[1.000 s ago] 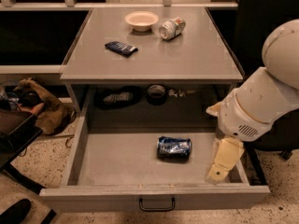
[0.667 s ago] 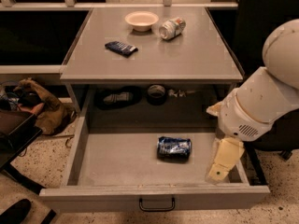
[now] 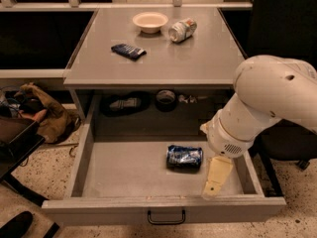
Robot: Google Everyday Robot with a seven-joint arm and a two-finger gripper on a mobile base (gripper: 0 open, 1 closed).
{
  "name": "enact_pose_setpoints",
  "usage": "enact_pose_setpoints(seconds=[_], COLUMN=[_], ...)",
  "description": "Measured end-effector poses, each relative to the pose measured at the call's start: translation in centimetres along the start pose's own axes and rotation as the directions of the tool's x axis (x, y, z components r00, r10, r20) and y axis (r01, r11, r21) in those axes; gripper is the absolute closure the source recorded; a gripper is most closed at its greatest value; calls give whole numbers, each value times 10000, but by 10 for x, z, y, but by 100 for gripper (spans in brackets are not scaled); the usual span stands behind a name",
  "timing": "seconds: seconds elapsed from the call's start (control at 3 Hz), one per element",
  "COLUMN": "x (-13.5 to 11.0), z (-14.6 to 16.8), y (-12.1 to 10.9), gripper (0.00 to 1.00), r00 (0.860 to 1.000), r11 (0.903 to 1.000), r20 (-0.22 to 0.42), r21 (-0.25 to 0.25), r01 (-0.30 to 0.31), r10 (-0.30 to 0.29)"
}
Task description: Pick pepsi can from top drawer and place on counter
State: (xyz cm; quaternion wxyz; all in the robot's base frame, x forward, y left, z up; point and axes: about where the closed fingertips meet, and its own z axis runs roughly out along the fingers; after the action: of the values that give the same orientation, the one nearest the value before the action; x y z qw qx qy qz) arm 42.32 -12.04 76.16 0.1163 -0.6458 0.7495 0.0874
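Gripper (image 3: 216,178) hangs low inside the open top drawer (image 3: 99,209), near one front corner; it is wide open. The pepsi can (image 3: 184,157) lies on its side on the drawer floor just beside it, toward the middle. Above, the counter (image 3: 163,63) carries a bowl (image 3: 150,21), a tipped silver-white can (image 3: 182,29) and a dark blue packet (image 3: 128,51), with speckled floor (image 3: 44,170) around the cabinet.

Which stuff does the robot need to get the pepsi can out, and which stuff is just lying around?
For the job:
pepsi can, lying on its side in the top drawer
counter, where the can must go
gripper, down in the drawer just right of the can

Just lying about on the counter:
bowl
silver-white can, on its side
dark blue packet
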Motion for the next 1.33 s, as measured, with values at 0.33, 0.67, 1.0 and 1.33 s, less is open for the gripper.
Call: enact_pose_setpoints(seconds=[0.33,0.67,1.0,1.33], x=[-3,-19,-38,-43], z=[9,39,76,107], y=[-2,-27,-63,-92], gripper=[0,0,0,0], r00=[9999,9980,9932,9915], r11=[10000,9980,9929,9888], r20=[-116,-53,97,177], r21=[-51,42,254,780], r01=[60,637,1158,1269], r10=[-61,-637,-1161,-1287])
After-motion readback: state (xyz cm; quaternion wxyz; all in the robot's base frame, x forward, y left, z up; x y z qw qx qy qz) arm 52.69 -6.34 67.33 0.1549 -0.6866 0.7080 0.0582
